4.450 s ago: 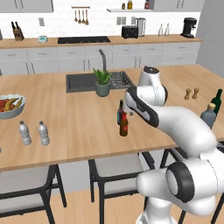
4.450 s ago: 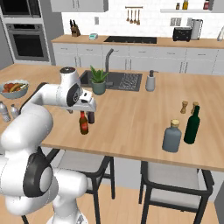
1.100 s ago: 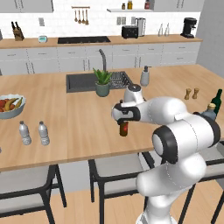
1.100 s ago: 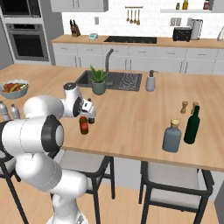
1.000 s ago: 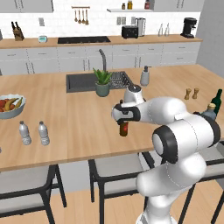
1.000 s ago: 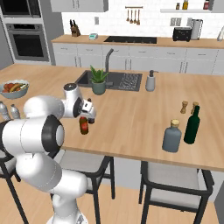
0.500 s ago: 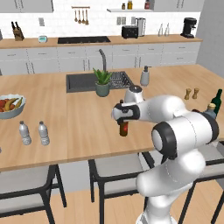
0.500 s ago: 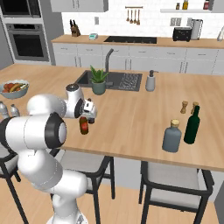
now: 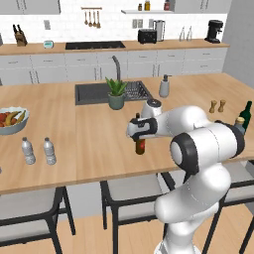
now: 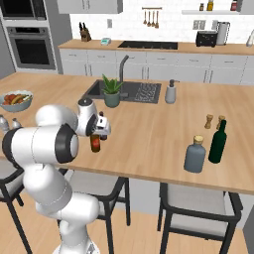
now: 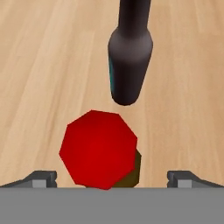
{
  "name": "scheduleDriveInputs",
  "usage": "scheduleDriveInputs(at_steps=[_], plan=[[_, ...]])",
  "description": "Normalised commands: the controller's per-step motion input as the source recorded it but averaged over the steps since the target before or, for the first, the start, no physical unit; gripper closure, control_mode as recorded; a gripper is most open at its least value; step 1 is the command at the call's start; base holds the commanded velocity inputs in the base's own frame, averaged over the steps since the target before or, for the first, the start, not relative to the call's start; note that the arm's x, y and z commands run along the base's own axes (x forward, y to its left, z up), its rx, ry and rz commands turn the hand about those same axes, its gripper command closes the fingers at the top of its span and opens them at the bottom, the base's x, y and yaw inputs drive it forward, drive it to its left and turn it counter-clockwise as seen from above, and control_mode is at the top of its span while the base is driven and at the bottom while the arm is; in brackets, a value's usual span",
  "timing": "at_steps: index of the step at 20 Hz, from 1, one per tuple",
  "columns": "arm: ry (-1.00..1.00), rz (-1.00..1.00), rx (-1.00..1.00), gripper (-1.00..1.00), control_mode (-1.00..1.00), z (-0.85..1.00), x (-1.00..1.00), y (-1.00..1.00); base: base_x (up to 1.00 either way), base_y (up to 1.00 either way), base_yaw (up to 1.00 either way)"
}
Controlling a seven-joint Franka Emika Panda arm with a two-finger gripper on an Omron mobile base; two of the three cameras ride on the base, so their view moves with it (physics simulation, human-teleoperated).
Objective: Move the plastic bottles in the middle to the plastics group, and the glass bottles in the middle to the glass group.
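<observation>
Swung low since earlier, the tool (image 11: 111, 177) hangs wide open, empty, above the brown bottle's red cap (image 11: 99, 149) mid-frame, lined up to grasp it.

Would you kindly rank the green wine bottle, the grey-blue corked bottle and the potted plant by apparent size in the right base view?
1. green wine bottle, tallest
2. grey-blue corked bottle and potted plant: these look similar, and the plant stands farther back, so no ranking.

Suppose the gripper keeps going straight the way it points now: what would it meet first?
Most likely the red cap of the brown glass bottle, which sits between the open gripper tips directly ahead. The near-black bottle stands beyond it; depth is hard to judge.
</observation>
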Motion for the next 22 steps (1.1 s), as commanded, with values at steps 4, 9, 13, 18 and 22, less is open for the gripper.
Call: scheduleDriveInputs(at_steps=[4, 9, 13, 18, 22], plan=[[0.00, 0.06, 0.00, -1.00, -1.00, -0.09, 0.01, 0.00, 0.00, 0.00, 0.00], [-0.01, 0.04, 0.00, -1.00, -1.00, -0.02, 0.02, 0.00, 0.00, 0.00, 0.00], [-0.03, 0.02, 0.00, -1.00, -1.00, 0.00, 0.04, 0.00, 0.00, 0.00, 0.00], [-0.05, 0.02, 0.00, -1.00, -1.00, 0.00, 0.07, 0.00, 0.00, 0.00, 0.00], [-0.02, 0.01, 0.00, -1.00, -1.00, 0.00, 0.00, 0.00, 0.00, 0.00, 0.00]])
